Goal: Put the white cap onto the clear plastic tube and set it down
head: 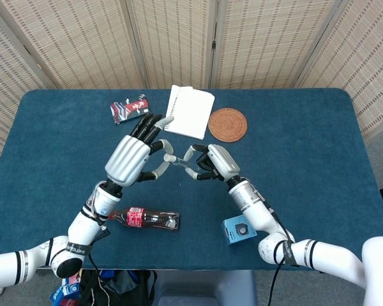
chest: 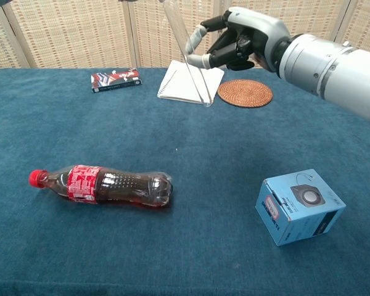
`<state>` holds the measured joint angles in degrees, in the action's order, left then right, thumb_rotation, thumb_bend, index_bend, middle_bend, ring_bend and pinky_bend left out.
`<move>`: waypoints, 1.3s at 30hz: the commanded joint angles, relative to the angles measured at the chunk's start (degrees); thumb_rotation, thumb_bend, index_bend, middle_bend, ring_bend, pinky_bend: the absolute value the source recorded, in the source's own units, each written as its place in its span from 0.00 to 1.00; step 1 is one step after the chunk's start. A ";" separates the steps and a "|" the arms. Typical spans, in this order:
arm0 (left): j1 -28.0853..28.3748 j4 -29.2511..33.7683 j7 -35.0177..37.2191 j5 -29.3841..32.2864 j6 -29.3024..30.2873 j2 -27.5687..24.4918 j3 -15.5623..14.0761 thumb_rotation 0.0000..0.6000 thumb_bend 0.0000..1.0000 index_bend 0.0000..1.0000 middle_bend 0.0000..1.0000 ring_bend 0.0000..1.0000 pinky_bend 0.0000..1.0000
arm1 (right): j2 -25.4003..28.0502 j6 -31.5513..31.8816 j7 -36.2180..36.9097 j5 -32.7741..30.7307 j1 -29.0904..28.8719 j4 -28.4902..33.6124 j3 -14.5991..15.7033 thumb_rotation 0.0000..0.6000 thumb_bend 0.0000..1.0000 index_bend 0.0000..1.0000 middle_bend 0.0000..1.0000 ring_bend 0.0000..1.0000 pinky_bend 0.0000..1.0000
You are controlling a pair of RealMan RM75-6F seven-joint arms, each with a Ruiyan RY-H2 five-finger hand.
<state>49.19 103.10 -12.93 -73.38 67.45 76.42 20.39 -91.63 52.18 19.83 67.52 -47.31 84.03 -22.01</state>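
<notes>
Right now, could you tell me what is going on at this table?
The robot is capping a tube in mid-air. Its right hand holds the clear plastic tube tilted above the table. Its left hand pinches the white cap right at the tube's open end; whether the cap is seated yet I cannot tell. A cola bottle, a blue box, a notebook and a woven coaster lie untouched.
</notes>
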 commanded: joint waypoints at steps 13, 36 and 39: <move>0.30 -0.04 -0.99 -0.34 -0.25 0.20 -0.67 1.00 0.47 0.62 0.06 0.00 0.00 | -0.37 0.21 -0.16 -0.51 -0.28 -0.15 0.00 1.00 0.62 0.89 1.00 1.00 1.00; 0.68 0.48 0.31 1.28 -0.89 1.12 -0.53 1.00 0.47 0.61 0.06 0.00 0.00 | -1.28 1.17 1.62 0.25 -0.33 -0.66 -0.17 1.00 0.62 0.89 1.00 1.00 1.00; 0.80 0.01 -0.21 1.06 -0.45 1.80 -0.60 1.00 0.47 0.61 0.06 0.00 0.00 | -1.50 1.42 1.82 0.46 -0.35 -0.56 -0.21 1.00 0.62 0.89 1.00 1.00 1.00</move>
<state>49.95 103.18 -13.06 -72.29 66.94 78.10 19.82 -93.10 53.56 21.62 67.94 -47.66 83.45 -22.20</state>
